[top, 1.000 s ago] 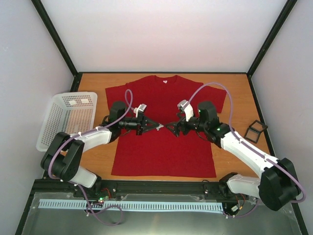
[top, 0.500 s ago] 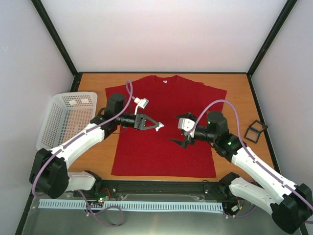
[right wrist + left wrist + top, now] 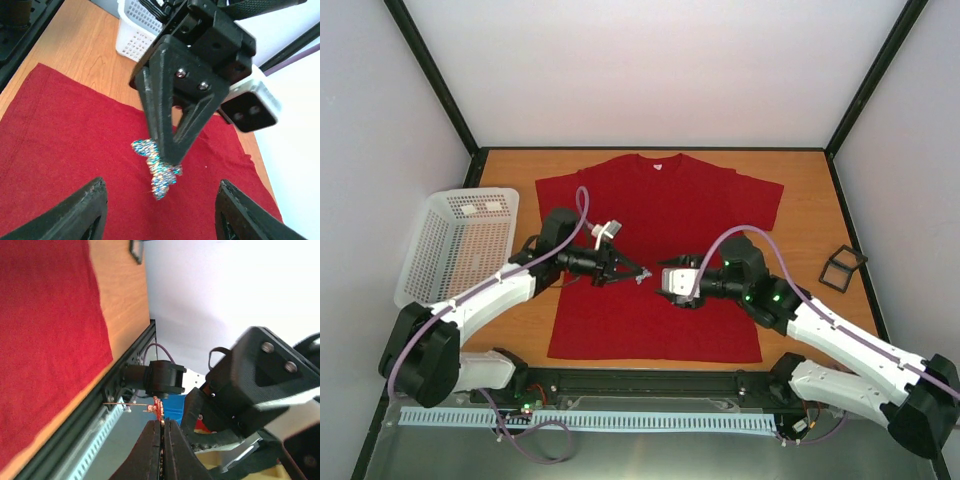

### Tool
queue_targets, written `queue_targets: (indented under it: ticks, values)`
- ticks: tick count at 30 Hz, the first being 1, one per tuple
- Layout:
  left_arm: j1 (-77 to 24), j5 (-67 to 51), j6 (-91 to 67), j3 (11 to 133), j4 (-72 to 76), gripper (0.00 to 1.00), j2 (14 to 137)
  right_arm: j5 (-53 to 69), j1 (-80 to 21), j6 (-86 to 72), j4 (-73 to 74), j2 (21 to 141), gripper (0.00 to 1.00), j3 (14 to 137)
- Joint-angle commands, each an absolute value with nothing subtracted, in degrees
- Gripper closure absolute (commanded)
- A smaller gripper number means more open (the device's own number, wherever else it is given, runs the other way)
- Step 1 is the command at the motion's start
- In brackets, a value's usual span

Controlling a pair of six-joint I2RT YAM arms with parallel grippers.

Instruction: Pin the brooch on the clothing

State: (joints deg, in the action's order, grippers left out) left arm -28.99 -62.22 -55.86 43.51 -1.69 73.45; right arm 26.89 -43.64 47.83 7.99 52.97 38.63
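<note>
The red T-shirt (image 3: 660,215) lies flat on the table. My left gripper (image 3: 640,274) hangs over its middle, shut on a small glittery blue-silver brooch (image 3: 159,170). In the left wrist view the brooch (image 3: 159,409) sticks out of the shut fingertips edge-on, its thin pin (image 3: 125,403) pointing sideways. My right gripper (image 3: 667,283) is open and empty, just right of the brooch and facing it. In the right wrist view its fingers (image 3: 80,212) spread wide on either side below the brooch, with the shirt (image 3: 60,145) behind it.
A white mesh basket (image 3: 462,240) stands left of the shirt and also shows in the right wrist view (image 3: 140,30). A small black frame (image 3: 842,267) lies on the wood at the right. The black rail (image 3: 650,380) runs along the table's near edge.
The right gripper backed away from the left, then came in to the left again, close to the brooch. The left gripper kept the brooch and shifted slightly down.
</note>
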Motion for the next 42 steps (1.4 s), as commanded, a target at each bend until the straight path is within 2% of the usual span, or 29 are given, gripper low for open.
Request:
queue_targets:
  ticks: [1, 6, 16, 20, 27, 33, 35, 38, 40, 42]
  values:
    - [-29.3, -60.9, -78.8, 37.2, 10.7, 0.99, 69.4, 20.0, -48.0, 56.0, 8.6, 56.1, 0.44, 41.2]
    - [-29.2, -60.3, -81.9, 36.9, 12.9, 0.99, 68.8, 18.2, -49.7, 55.6, 7.6, 59.6, 0.58, 41.7]
    - [-29.3, -60.6, -82.8, 35.9, 13.9, 0.99, 69.0, 17.4, -50.4, 54.6, 3.6, 61.3, 0.70, 40.1]
    - [-29.3, -60.9, -83.1, 36.0, 14.8, 0.99, 69.2, 16.4, -50.4, 55.1, 3.9, 62.4, 0.78, 40.5]
    - [-29.3, -60.9, -83.3, 35.3, 14.9, 0.99, 69.4, 16.4, -50.4, 54.6, 3.2, 63.2, 0.81, 41.0]
    - [-29.3, -61.1, -83.2, 35.8, 15.0, 0.94, 69.5, 14.8, -50.4, 53.1, 2.2, 64.1, 0.96, 41.1]
    - [-29.3, -61.2, -83.2, 35.7, 15.0, 0.93, 69.2, 14.1, -50.3, 52.2, 1.5, 64.2, 0.97, 40.8]
    - [-29.2, -61.0, -82.9, 35.6, 14.9, 0.87, 68.8, 14.1, -50.4, 50.6, 0.2, 63.7, 0.98, 40.0]
    - [-28.8, -61.0, -81.2, 35.7, 13.7, 0.70, 68.6, 14.1, -50.4, 48.1, -1.4, 62.4, 0.97, 38.8]
    - [-27.9, -60.0, -77.1, 36.4, 9.5, 0.61, 68.1, 15.3, -50.0, 45.5, -2.3, 60.7, 0.97, 37.5]
